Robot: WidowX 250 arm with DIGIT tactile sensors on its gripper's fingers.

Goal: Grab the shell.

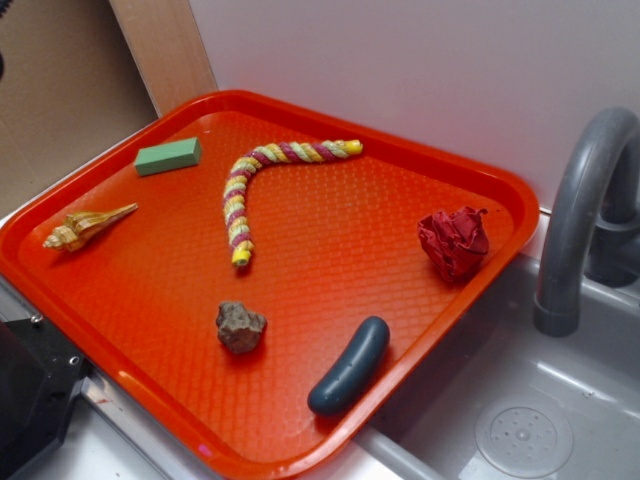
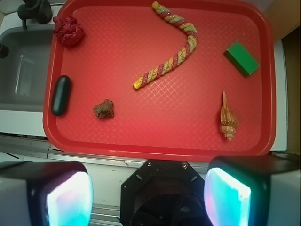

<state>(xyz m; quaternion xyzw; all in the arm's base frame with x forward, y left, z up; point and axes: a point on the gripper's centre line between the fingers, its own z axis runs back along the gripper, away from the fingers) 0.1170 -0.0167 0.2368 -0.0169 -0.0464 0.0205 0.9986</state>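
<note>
The shell [image 1: 85, 226] is a slender tan spiral lying near the left edge of the red tray [image 1: 330, 260]. In the wrist view the shell [image 2: 227, 117] lies at the tray's [image 2: 141, 127] lower right, its thin point aimed away from me. My gripper [image 2: 148, 195] hovers high, outside the tray's near rim and over the black robot base. It is open, with the pale pads [image 2: 225, 195] far apart and nothing between them. The shell sits ahead of the right pad, well clear of it.
On the tray lie a green block [image 2: 241, 58], a yellow-and-maroon rope [image 2: 164, 67], a brown rock [image 2: 104, 108], a dark capsule [image 2: 61, 95] and a crumpled red cloth [image 2: 68, 30]. A grey sink [image 1: 520, 400] with a faucet [image 1: 580, 210] adjoins the tray.
</note>
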